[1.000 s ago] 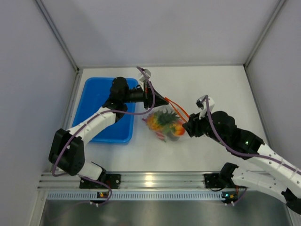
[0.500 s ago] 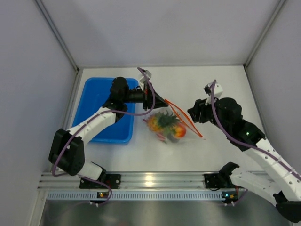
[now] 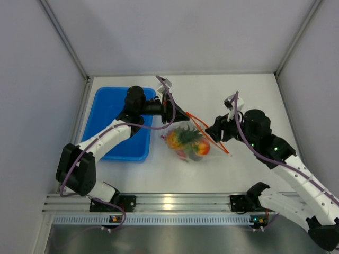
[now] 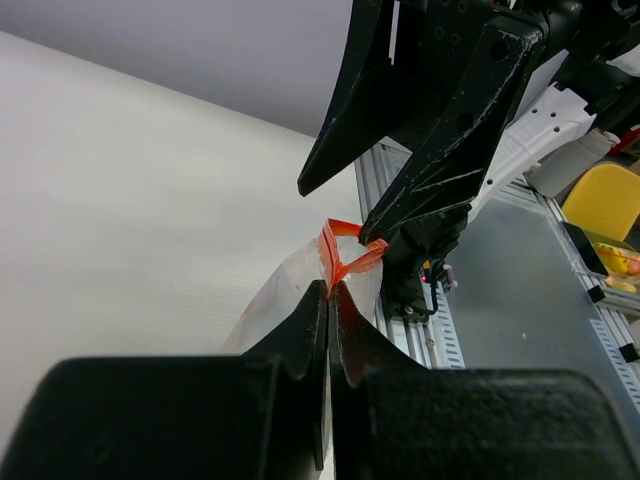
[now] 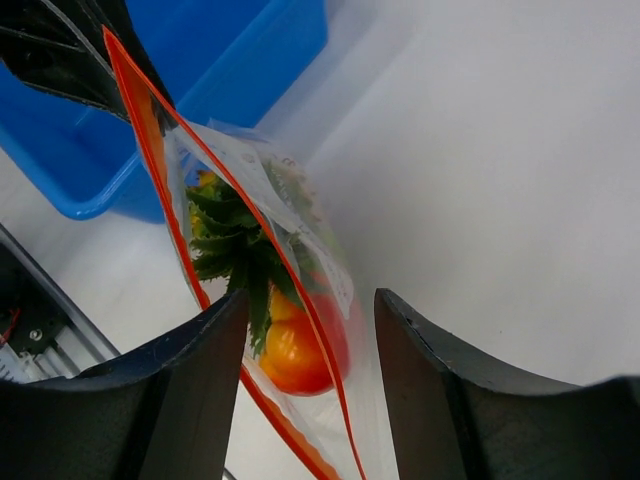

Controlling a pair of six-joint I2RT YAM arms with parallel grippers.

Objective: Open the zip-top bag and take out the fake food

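Note:
The clear zip-top bag (image 3: 192, 138) lies mid-table with its orange-red zip strip (image 3: 207, 130) spread open. Inside it sits the fake food (image 3: 186, 142): green leafy pieces, orange round pieces and a red piece, also in the right wrist view (image 5: 290, 345). My left gripper (image 3: 185, 112) is shut on the bag's zip corner (image 4: 340, 262) and holds it up. My right gripper (image 3: 214, 130) is open and empty, its jaws on either side of the zip strip (image 5: 320, 330) just above the bag's open mouth.
A blue rectangular tray (image 3: 112, 111) stands left of the bag, under the left arm. Grey walls enclose the table on three sides. The aluminium rail (image 3: 175, 203) with the arm bases runs along the near edge.
My right gripper let go of the bag's far zip edge, lifted away to the right, and has now come back down a little toward the open strip. The left gripper stayed put.

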